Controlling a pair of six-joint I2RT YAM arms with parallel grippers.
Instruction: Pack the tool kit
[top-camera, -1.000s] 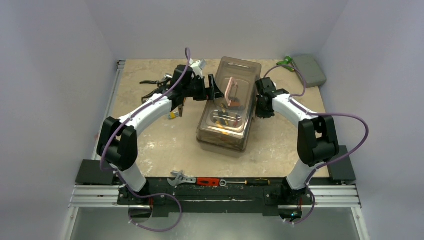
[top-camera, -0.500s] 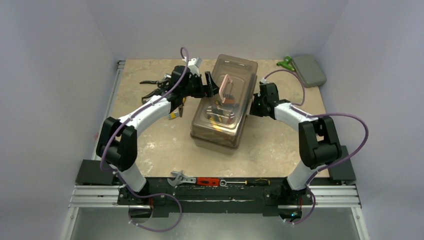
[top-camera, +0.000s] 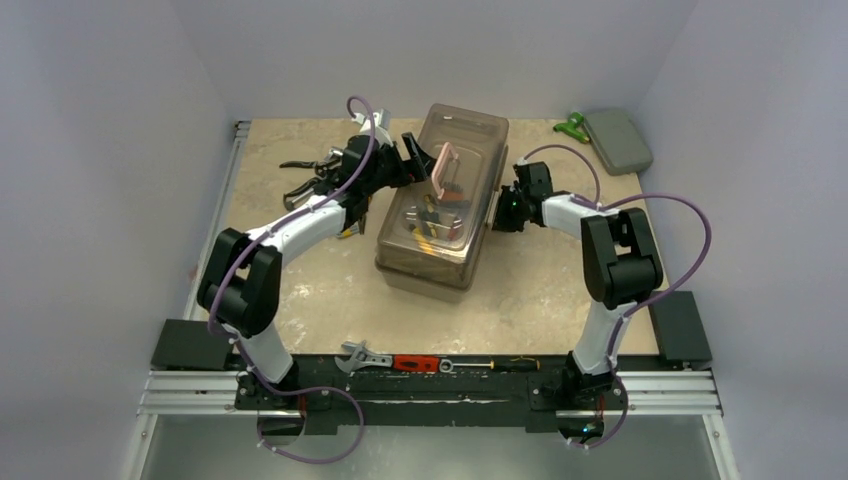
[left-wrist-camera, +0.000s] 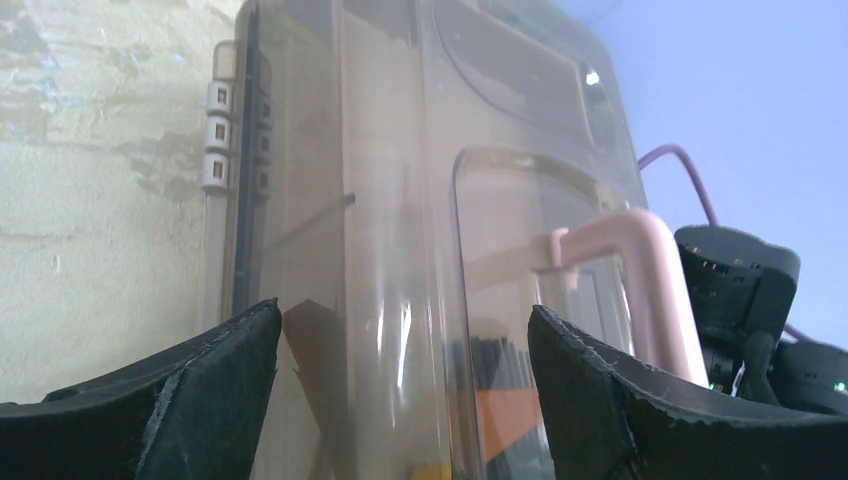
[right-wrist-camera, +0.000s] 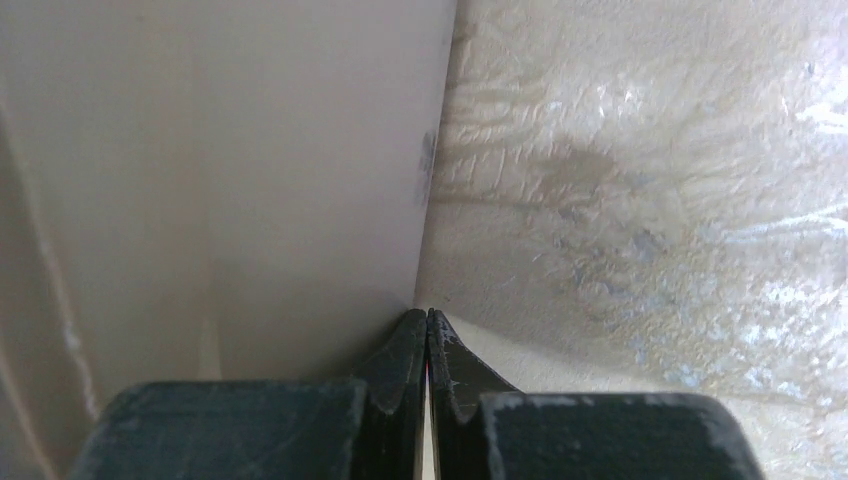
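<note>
Flanking toolbox (top-camera: 425, 278) | left jaws wide apart beside lid (left-wrist-camera: 400, 150) | right jaws closed, empty, at its side

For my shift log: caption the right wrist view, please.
Shut right fingers at the beige toolbox's corner edge, tabletop beyond.

The big beige toolbox (top-camera: 425, 282) is parked mid-table, skewed a little so its long side runs from near-left to far-right. It's shut under a smoky see-through lid (top-camera: 470, 135), with the pinkish handle (top-camera: 443, 170) set across the middle of the top. A jumble of small tools (top-camera: 432, 222) with yellow and orange bits can be made out through the lid, though they can't really be told apart. A couple of dark-handled pliers (top-camera: 302, 188) are seen lying loose on the table, off the box's far-left side.
</note>
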